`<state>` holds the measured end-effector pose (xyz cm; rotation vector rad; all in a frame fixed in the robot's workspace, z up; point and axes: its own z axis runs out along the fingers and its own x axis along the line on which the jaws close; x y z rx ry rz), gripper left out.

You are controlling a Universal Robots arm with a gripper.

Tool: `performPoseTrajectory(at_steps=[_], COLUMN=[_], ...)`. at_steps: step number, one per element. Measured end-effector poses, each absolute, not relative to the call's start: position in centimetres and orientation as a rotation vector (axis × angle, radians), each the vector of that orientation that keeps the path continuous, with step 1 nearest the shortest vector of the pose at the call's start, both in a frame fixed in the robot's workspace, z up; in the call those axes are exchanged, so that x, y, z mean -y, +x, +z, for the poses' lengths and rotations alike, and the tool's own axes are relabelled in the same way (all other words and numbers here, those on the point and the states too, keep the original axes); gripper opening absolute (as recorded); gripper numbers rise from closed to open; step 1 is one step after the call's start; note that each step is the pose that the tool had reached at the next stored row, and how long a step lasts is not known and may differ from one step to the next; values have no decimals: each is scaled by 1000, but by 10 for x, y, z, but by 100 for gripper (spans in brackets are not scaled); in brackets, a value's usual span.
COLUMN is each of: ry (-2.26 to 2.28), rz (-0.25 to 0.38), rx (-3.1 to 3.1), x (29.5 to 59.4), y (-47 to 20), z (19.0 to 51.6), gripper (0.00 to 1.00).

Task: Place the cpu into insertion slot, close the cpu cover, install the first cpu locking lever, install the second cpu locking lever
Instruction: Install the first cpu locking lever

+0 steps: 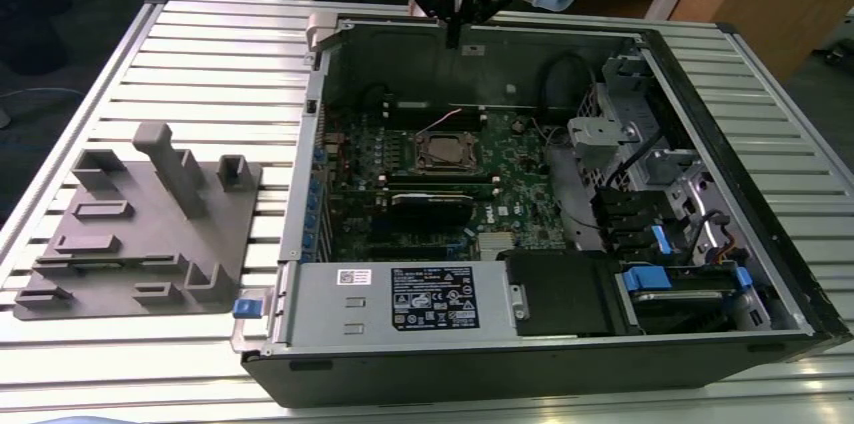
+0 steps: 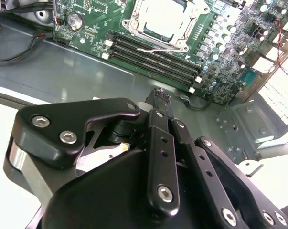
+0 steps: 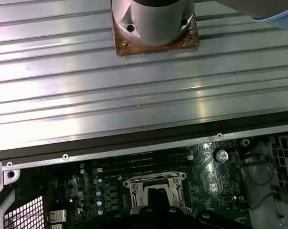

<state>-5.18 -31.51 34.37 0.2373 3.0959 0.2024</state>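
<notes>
The insertion slot [image 1: 447,152] sits in the middle of the green board inside the open computer case. In the second wrist view the cpu [image 2: 164,15] lies in the slot with its dull silver top up. The cpu cover [image 2: 134,25] lies flat around it as a metal frame. A thin wire lever [image 2: 155,49] slants up from the slot's corner over the memory slots. My gripper [image 1: 458,42] hangs above the case's far wall, well away from the slot. Its fingertips [image 2: 160,98] are pressed together with nothing between them. In the first wrist view the cover [image 3: 155,179] is partly hidden by the gripper.
Long black memory slots [image 2: 153,62] run beside the socket. A grey fixture plate [image 1: 134,234] with upright blocks lies at the exterior view's left. A power supply [image 1: 400,294] fills the case's near side, with drive bays [image 1: 667,234] and cables at the exterior view's right. The slatted metal table [image 3: 134,95] surrounds the case.
</notes>
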Motion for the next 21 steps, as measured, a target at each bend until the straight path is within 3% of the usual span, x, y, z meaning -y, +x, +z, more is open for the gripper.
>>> performPoseTrajectory(at_steps=[21], ry=[237], rz=[203], rx=[-3096], x=[315], y=[-52], z=[329], gripper=[11])
